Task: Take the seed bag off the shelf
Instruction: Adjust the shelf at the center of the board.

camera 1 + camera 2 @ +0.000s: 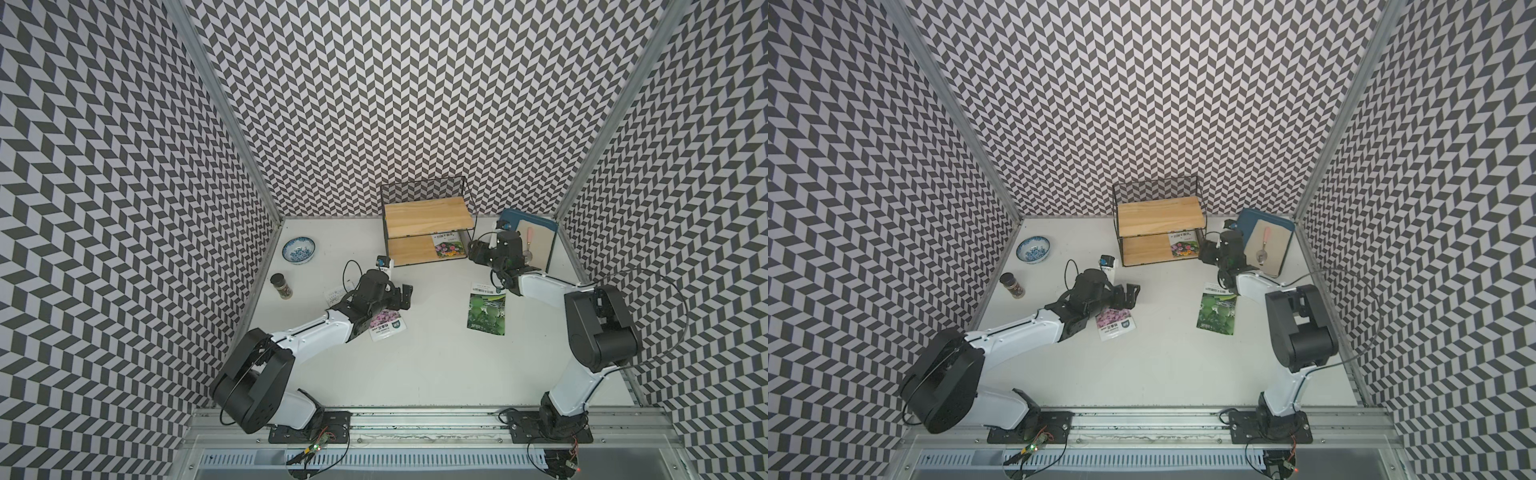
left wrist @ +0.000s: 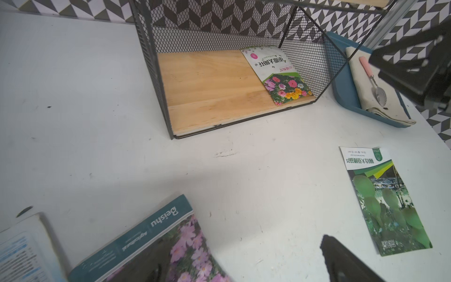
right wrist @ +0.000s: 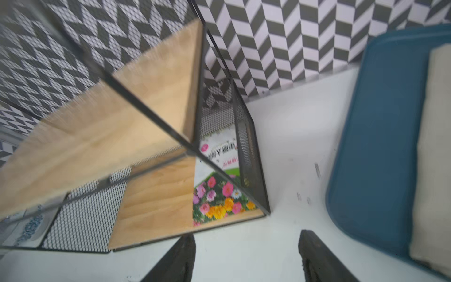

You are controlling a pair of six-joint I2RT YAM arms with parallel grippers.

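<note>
The shelf [image 1: 428, 216] is a black wire rack with two wooden boards, standing at the back of the table. The seed bag [image 1: 448, 246], white with bright flowers, lies flat on the right end of the lower board [image 3: 158, 190]; the left wrist view also shows the bag [image 2: 275, 73]. My right gripper [image 3: 247, 238] is open and empty just in front of the shelf's right front corner, close to the bag [image 3: 219, 195] but not touching it. My left gripper [image 1: 400, 298] is open over the table left of centre, with both fingers [image 2: 341, 261] in view.
A green seed bag [image 1: 486, 309] and a pink-flower seed bag [image 1: 386, 326] lie on the table, the pink one partly under my left wrist. A blue tray [image 1: 509, 218] with a cloth and spoon [image 1: 530, 245] stands right of the shelf. A bowl [image 1: 298, 249] and a spice jar [image 1: 281, 285] sit at the left.
</note>
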